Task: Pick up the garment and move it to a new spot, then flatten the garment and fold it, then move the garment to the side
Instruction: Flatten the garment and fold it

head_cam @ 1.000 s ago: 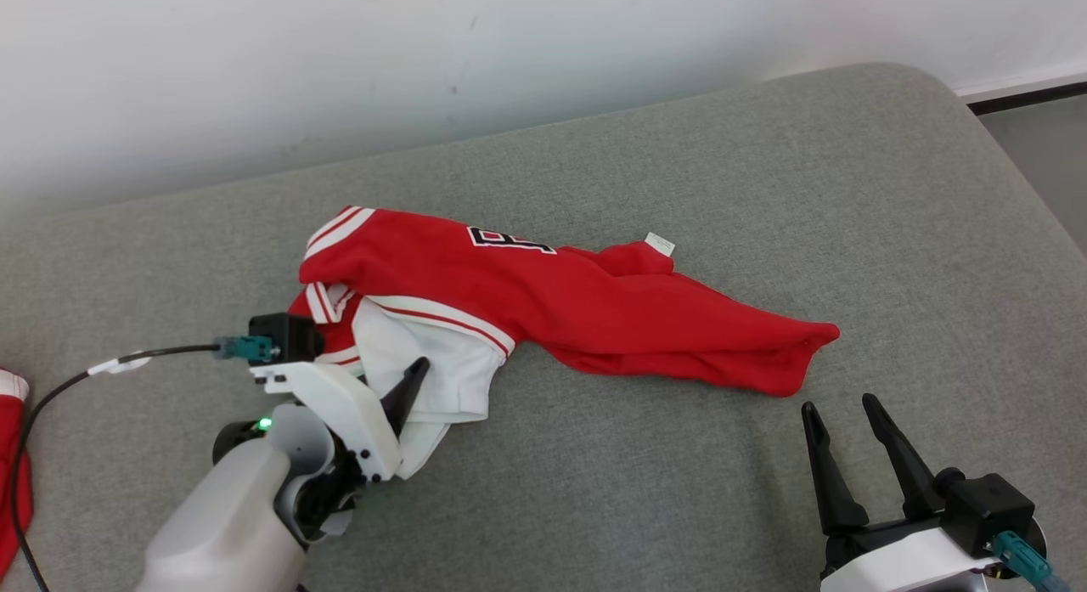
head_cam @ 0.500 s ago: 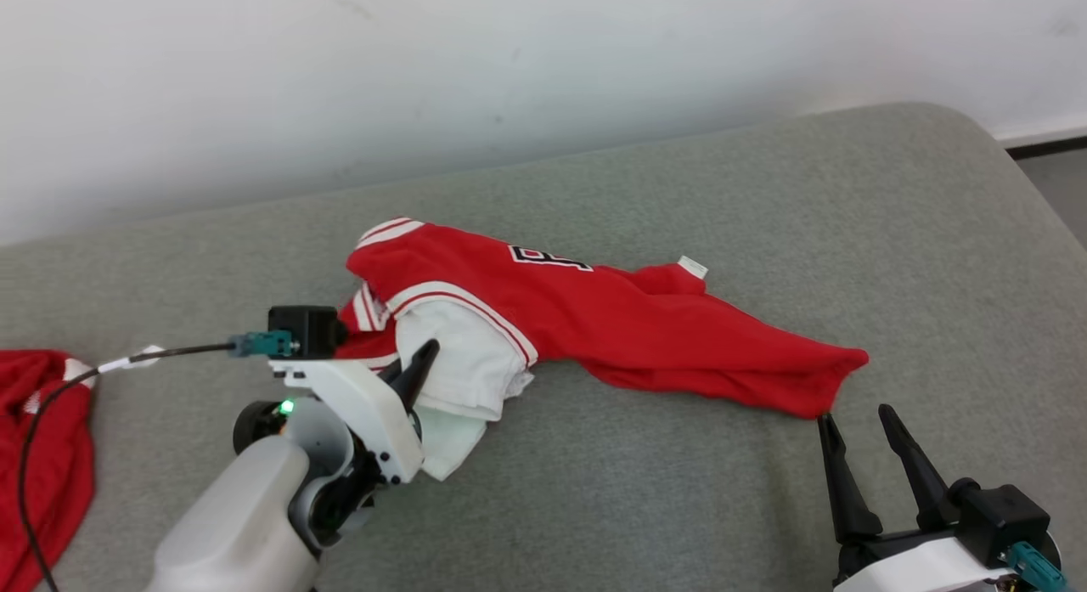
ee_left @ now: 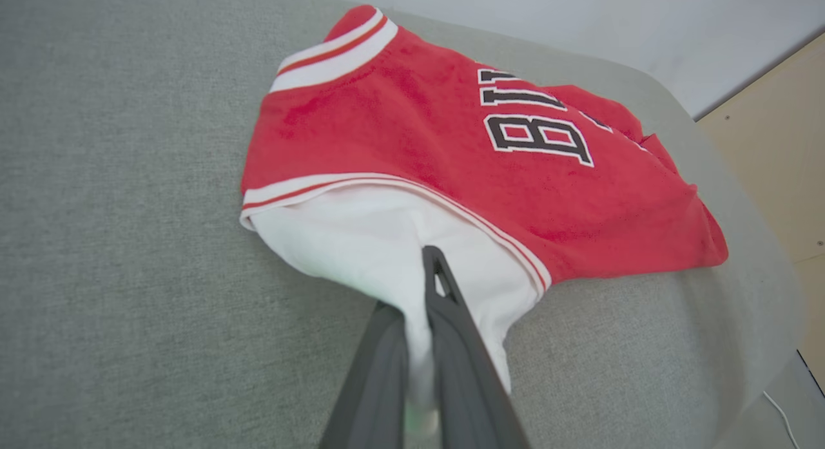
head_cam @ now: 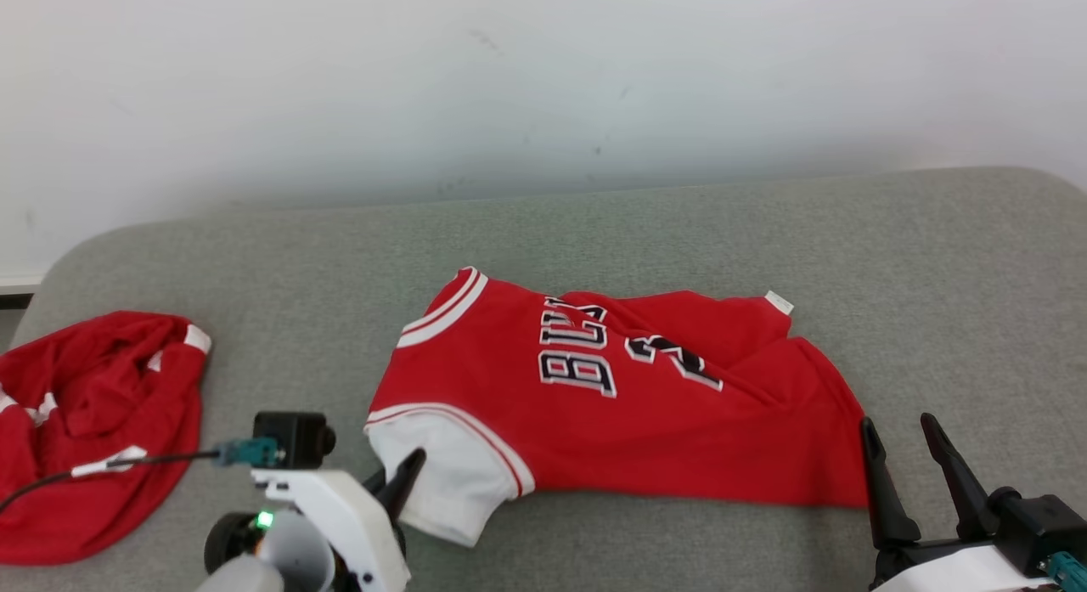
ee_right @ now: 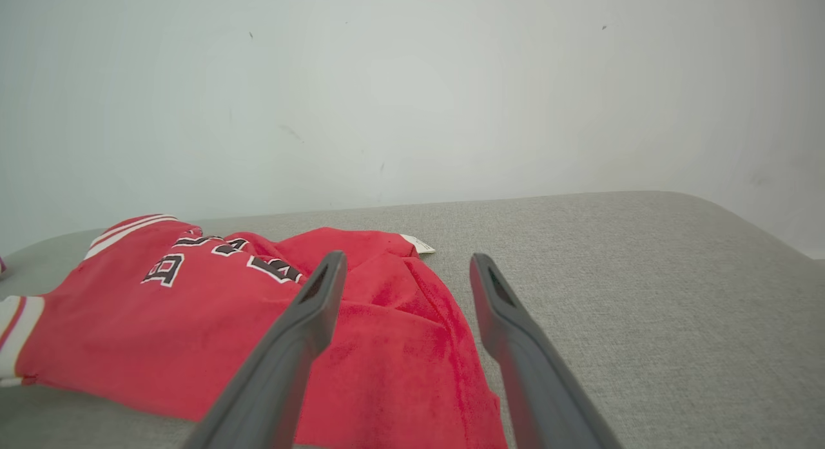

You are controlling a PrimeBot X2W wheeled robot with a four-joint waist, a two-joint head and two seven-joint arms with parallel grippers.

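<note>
On a grey cushion (head_cam: pixel 764 235), a red jersey (head_cam: pixel 662 422) lies spread mid-surface, a second red garment (head_cam: pixel 93 422) bunched at its left end. The left gripper (ee_left: pixel 419 294) has its fingers pinched on the jersey's white sleeve (head_cam: pixel 450 482); the right gripper (head_cam: pixel 897 422) has its fingers wide apart beside the hem.

Grey upholstered cushion (head_cam: pixel 679 235), red jersey (head_cam: pixel 645 405) spread mid-surface, another red garment (head_cam: pixel 93 414) crumpled at left

Garment (head_cam: pixel 679 439) red; lettering (head_cam: pixel 577 363) black w/ white outline. Sleeve (head_cam: pixel 450 482) white, red-white stripe trim, pinched in dk-grey jaws of left gripper (ee_left: pixel 416 307). Right gripper (ee_right: pixel 407 261) dk grey, red hem just beside its jaws. Cushion (head_cam: pixel 764 235) grey. Other cloth (head_cam: pixel 93 439), outboard of left jaws: red w/ white bands. Wall (head_cam: pixel 509 82) white.
</note>
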